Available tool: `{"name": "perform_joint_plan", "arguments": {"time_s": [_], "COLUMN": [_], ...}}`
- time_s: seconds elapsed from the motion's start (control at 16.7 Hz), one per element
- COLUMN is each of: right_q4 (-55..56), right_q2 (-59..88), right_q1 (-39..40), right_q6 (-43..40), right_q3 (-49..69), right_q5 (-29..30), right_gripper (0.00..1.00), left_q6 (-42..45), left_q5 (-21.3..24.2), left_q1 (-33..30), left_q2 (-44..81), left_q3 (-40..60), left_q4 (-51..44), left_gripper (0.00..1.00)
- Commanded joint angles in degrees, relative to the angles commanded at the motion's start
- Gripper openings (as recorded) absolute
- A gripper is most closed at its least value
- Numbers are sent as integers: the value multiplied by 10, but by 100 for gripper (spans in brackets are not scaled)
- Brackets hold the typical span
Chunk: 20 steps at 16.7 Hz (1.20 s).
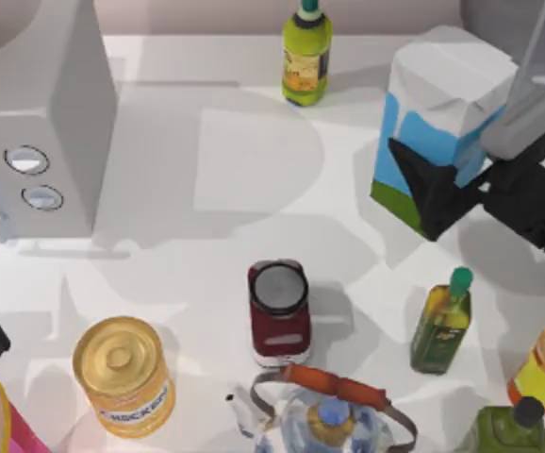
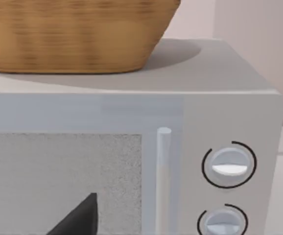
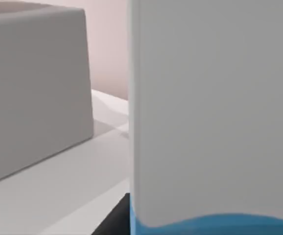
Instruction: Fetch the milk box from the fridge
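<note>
The milk box (image 1: 439,123) stands upright, gable top up, at the desk's (image 1: 254,160) back right. The right pincer (image 1: 442,189) is clenched on its lower side. A green bottle (image 1: 305,52) stands off to its left, an oil bottle (image 1: 441,323) nearer the front. The left arm sits parked by the microwave (image 1: 37,113).

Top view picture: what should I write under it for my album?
Right gripper clamps the blue-and-white gable-top milk box above a cluttered white table.
</note>
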Motion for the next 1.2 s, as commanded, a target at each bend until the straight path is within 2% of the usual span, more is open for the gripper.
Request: {"name": "perform_joint_plan", "arguments": {"time_s": [0.54, 1.2], "right_q4": [33, 65], "right_q2": [44, 192], "right_q1": [6, 47], "right_q6": [0, -2], "right_q3": [15, 133], "right_q5": [-10, 30], "right_gripper": [0, 0], "left_q6": [0, 0], "left_q5": [0, 0], "left_q1": [0, 0], "left_q2": [0, 0], "left_q3": [0, 0], "left_q4": [0, 0], "left_gripper": [100, 100]}}
